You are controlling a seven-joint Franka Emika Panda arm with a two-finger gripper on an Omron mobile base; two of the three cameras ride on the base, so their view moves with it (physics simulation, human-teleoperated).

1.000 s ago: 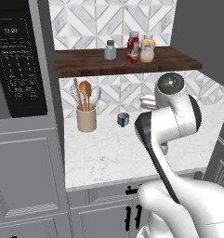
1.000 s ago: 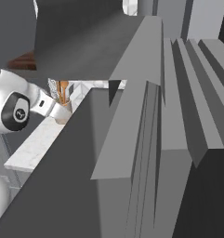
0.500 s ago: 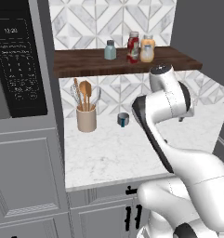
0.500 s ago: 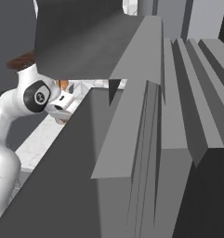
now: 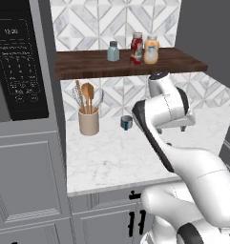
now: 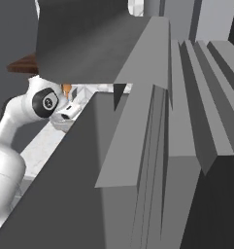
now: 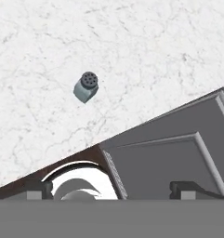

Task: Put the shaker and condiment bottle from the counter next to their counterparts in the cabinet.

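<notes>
The shaker [image 7: 86, 87] stands upright and alone on the marble table [image 7: 146, 51], seen from above in my hand view, cap holes facing me — free all round, so I judge an easy pick from above. My claw [image 7: 111, 190] is spread wide, holding nothing, well apart from it. On the cabinet [image 5: 88, 64] the red condiment bottle [image 5: 136, 47] already stands touching the orange bottle [image 5: 151, 51], the other shaker [image 5: 113, 51] near them. In the left base view my arm hides the table's shaker.

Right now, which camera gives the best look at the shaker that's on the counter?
The hand view: it looks straight down on the shaker, alone on the marble counter, cap holes plain. The left base view has the arm across that stretch of counter; the right base view is mostly dark panels.
</notes>
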